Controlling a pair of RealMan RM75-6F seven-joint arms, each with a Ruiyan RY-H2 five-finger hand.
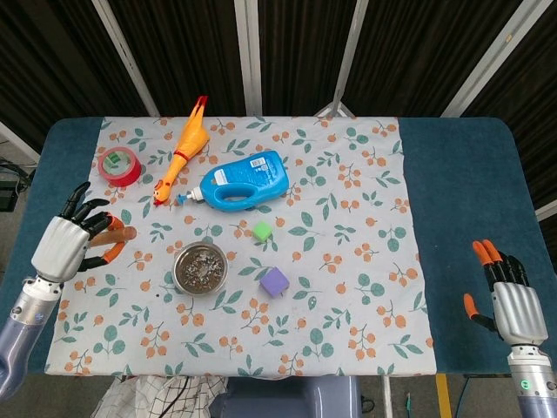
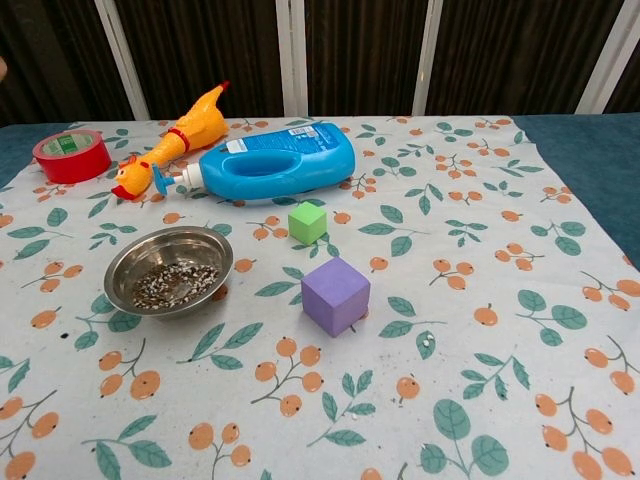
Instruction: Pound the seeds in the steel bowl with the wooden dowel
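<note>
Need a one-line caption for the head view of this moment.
Left hand holds the wooden dowel left of the steel bowl of seeds; right hand idles at the table's right edge.

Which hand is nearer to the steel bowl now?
Left. The left hand holds the wooden dowel just left of the steel bowl; the right hand rests far right, off the cloth.

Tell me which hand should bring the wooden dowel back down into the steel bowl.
Left. The left hand already grips the wooden dowel just left of the steel bowl. The right hand holds nothing and sits at the table's far right edge.
</note>
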